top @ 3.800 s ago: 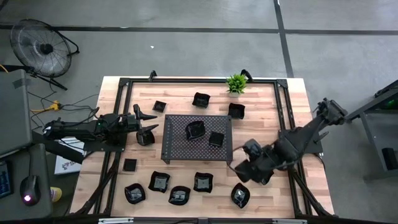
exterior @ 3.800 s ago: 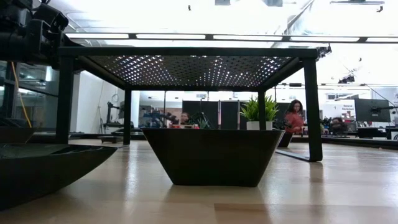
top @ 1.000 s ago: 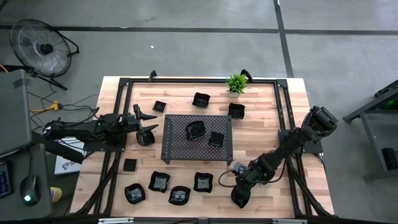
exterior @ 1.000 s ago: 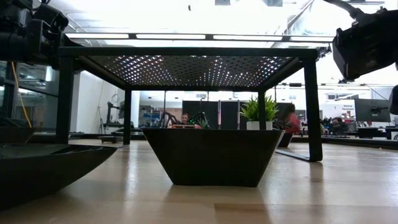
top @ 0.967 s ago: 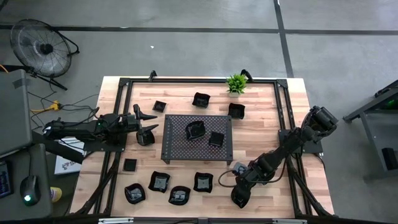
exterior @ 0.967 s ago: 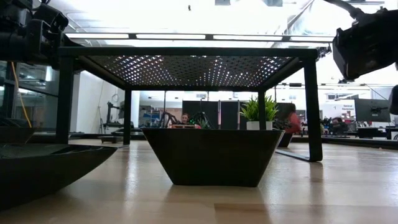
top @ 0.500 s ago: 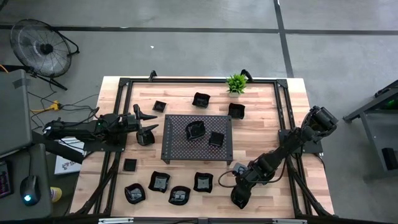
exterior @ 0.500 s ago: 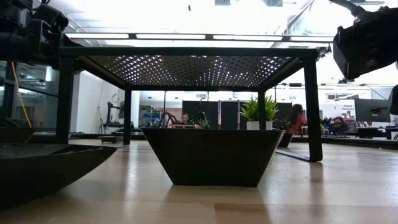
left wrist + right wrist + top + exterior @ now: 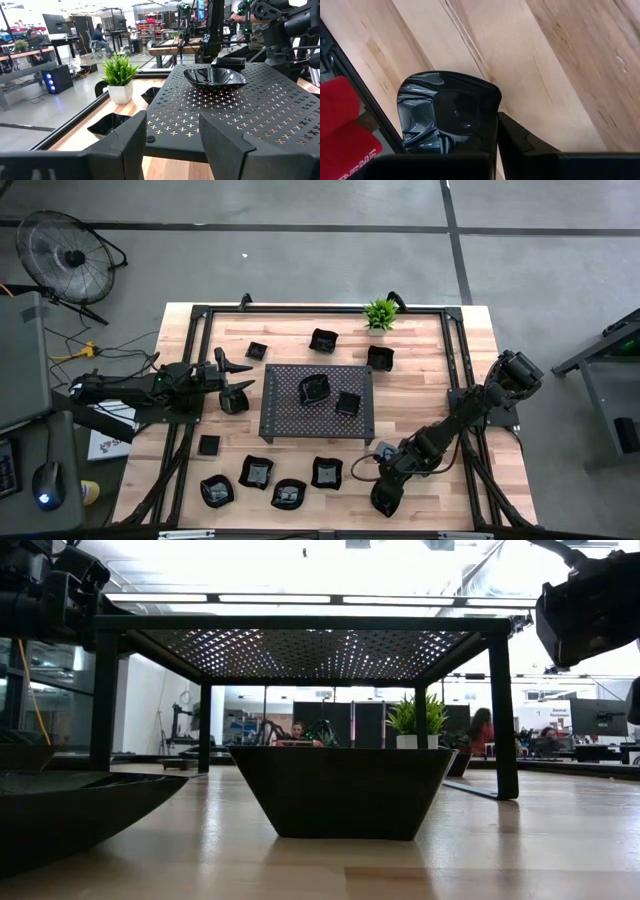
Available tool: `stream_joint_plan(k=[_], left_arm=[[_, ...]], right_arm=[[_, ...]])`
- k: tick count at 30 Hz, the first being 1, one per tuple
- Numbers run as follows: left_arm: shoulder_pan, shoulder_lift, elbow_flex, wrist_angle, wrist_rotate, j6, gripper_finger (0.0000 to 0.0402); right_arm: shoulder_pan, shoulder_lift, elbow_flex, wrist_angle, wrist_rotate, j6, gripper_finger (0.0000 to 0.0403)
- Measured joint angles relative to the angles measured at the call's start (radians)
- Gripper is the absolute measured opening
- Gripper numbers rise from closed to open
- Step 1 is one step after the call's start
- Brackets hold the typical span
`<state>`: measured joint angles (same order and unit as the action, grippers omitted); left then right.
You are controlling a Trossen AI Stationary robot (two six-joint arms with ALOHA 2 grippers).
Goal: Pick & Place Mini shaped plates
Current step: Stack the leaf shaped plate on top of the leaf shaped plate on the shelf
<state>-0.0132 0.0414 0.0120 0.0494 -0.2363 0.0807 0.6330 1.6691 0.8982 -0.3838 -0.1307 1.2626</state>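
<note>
Our left gripper (image 9: 232, 379) waits spread beside the tray (image 9: 285, 405), while our right gripper (image 9: 384, 498) at the near edge seems to pinch a plate (image 9: 447, 112) by its rim, glossy, stiff, likely slippery and breakable.

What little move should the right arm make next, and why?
Probably a short lift straight up. The right hand sits on the glossy black dish near the table's front edge, and the raised black perforated tray, already carrying two dishes, stands higher. The left hand waits beside that tray.
</note>
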Motion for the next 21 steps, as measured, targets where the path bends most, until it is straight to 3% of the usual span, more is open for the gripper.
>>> stream_joint_plan(k=[10,21], left_arm=[[0.0,0.0,0.0,0.0,0.0,0.0,0.0176],[0.0,0.0,0.0,0.0,0.0,0.0,0.0176]], right_arm=[[0.0,0.0,0.0,0.039,0.004,0.011,0.0008],[0.0,0.0,0.0,0.042,0.011,0.016,0.0087]])
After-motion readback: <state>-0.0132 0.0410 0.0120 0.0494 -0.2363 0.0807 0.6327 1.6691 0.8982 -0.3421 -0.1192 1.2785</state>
